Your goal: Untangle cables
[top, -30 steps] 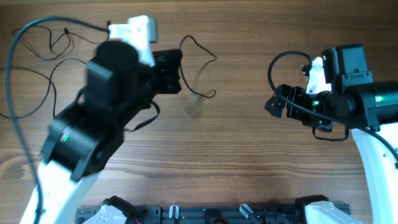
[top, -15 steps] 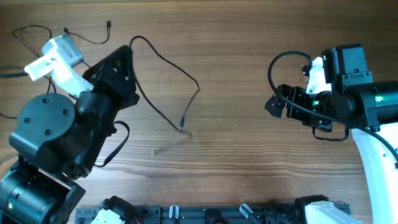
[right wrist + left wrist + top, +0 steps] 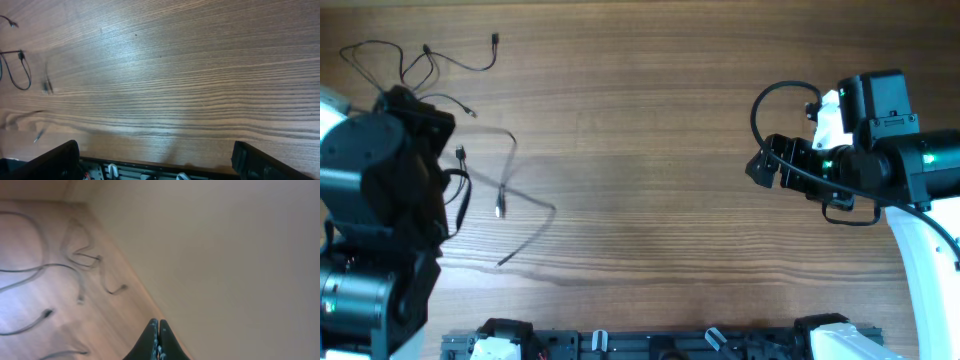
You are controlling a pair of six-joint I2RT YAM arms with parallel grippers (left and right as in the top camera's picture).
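Note:
Several thin black cables [image 3: 415, 60] lie loose at the table's far left; they also show in the left wrist view [image 3: 75, 262]. One cable [image 3: 525, 205] trails blurred from my left arm, down to an end near the front. My left gripper [image 3: 405, 102] sits at the far left with its fingers pressed together [image 3: 159, 330]. The cable has followed it, but the pinch point is hidden. My right gripper [image 3: 760, 168] is open and empty at the right, its fingers wide apart [image 3: 157, 165]. Cable ends show at the far left of the right wrist view [image 3: 15, 70].
The wooden table [image 3: 650, 230] ends at a pale wall or floor [image 3: 225, 255] beyond its far left corner. A black rail with clips [image 3: 650, 345] runs along the front edge. Thick black robot cables loop by the right arm [image 3: 765, 100].
My left arm has swung from the upper middle of the table to the far left. It dragged one cable with it, away from the centre. The right arm has not moved.

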